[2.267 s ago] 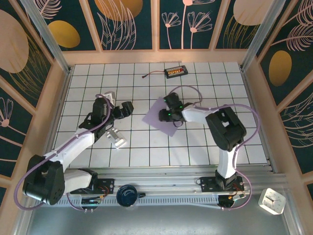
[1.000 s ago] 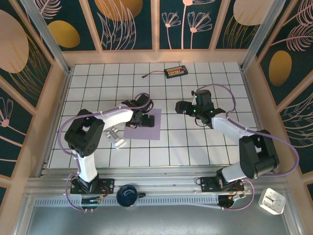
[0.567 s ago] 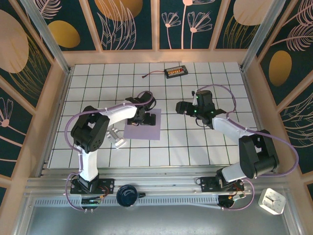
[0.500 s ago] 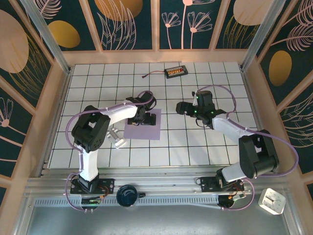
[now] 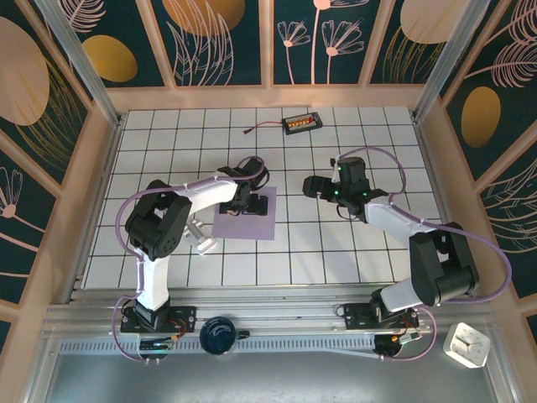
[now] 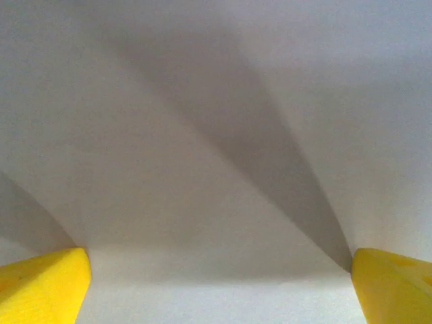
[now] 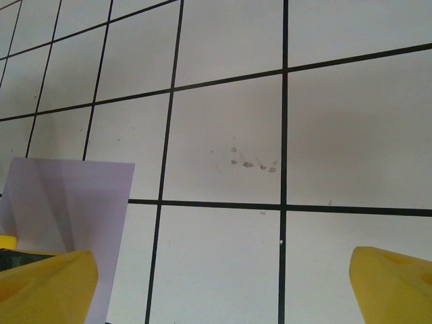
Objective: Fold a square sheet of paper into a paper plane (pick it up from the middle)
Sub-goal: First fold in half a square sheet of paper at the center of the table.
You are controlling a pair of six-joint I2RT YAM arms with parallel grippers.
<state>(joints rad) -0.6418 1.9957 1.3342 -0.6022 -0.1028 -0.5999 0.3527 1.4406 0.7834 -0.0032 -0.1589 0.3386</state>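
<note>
We judge the square sheet of paper (image 5: pixel 242 220) to be feather-light, limp and quick to crease or tear. Lying flat on the tiled table (image 5: pixel 336 243) it offers no edge to grip. The hold belongs at its middle, pressing down and pinching up a ridge between the fingertips.

The left gripper (image 5: pixel 254 201) sits directly over the sheet with its jaws spread wide, holding nothing. In the left wrist view lavender paper (image 6: pixel 216 135) spans the whole gap between the 2 yellow fingertips (image 6: pixel 40 287).

The right gripper (image 5: pixel 312 185) hangs over bare tiles, its jaws equally wide and empty. The sheet's corner (image 7: pixel 67 202) lies outside the gap, beyond 1 fingertip.

2.3 s ago the right gripper was on the sheet, which lay cornerwise. Now the sheet is squared to the grid and lies nearer the left arm, with the left gripper on it instead.
</note>
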